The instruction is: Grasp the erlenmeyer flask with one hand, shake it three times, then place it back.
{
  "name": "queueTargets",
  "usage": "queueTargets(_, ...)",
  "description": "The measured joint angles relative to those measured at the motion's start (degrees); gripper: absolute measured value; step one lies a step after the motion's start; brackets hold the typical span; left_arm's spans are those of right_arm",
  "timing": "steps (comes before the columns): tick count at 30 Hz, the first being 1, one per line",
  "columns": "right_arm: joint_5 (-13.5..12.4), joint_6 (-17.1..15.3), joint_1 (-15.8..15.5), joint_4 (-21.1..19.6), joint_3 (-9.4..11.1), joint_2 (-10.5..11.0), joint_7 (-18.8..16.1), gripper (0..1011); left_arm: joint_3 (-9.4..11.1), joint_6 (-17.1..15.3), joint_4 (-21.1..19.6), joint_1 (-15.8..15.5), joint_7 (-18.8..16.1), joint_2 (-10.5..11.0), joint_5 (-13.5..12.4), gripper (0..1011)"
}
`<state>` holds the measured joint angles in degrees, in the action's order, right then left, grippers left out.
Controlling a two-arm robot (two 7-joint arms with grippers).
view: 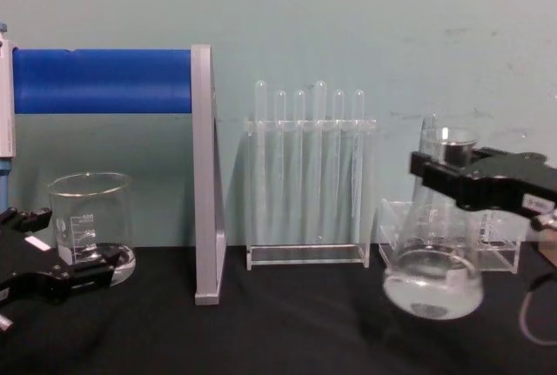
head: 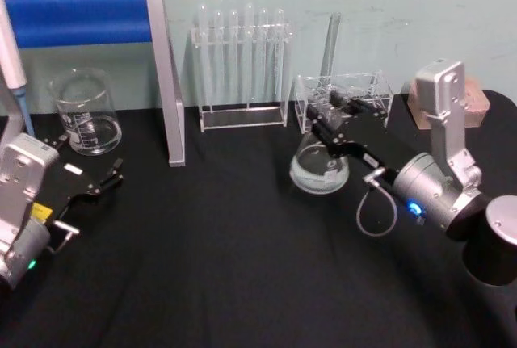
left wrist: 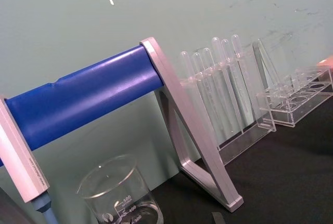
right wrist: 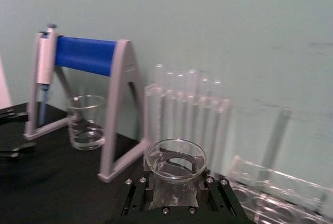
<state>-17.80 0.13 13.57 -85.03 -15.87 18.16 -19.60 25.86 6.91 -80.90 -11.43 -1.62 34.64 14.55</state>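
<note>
The erlenmeyer flask [head: 319, 169] is clear glass with a little liquid in its wide base. It is right of centre, in front of a low acrylic rack. My right gripper [head: 338, 112] is shut on the flask's neck, reaching in from the right. In the chest view the flask [view: 432, 284] hangs slightly tilted from the black fingers [view: 435, 169], its base just above the black cloth. In the right wrist view the flask's flared rim [right wrist: 175, 159] sits between the jaws. My left gripper [head: 90, 186] rests open at the table's left, near the beaker, holding nothing.
A glass beaker [head: 85, 111] stands at back left under a blue-barred stand [head: 81, 17] that carries a pipette. A test tube rack [head: 242, 65] stands at back centre. The low acrylic rack [head: 355, 94] and a tan block [head: 477, 104] are at back right.
</note>
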Motion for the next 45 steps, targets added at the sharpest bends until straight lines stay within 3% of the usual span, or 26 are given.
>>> queueTargets(16,-0.75,-0.34,0.06,-0.92,-4.62,-0.79,-3.08,449,0.0,0.0,0.0,0.0,-0.01,0.0,0.0,1001)
queueTargets(45,-1.07,5.17,2.26,8.24,-6.91,-3.57,-4.74,449,0.0,0.0,0.0,0.0,0.0,0.0,0.0,1001)
